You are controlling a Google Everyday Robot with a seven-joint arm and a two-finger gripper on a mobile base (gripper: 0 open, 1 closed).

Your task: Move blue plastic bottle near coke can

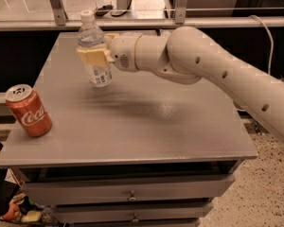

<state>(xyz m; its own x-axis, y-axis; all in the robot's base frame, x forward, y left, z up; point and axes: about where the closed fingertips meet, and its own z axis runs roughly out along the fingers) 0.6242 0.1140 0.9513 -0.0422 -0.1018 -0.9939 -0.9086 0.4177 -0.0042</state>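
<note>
Gripper point(92, 56) clasps blue plastic bottle point(99, 74), apart from coke can point(29, 112).

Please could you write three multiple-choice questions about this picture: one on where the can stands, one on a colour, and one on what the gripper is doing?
1. Where is the can?
A. near the table's front edge, at the left of the picture
B. at the back edge
C. in the middle

2. What colour is the bottle's cap?
A. red
B. white
C. blue

3. The gripper is:
A. open above the can
B. lying flat on the table
C. shut on the bottle

Answers:
1 A, the can stands by the front left corner.
2 B, the cap on top is white.
3 C, it clasps the bottle's middle.
</note>
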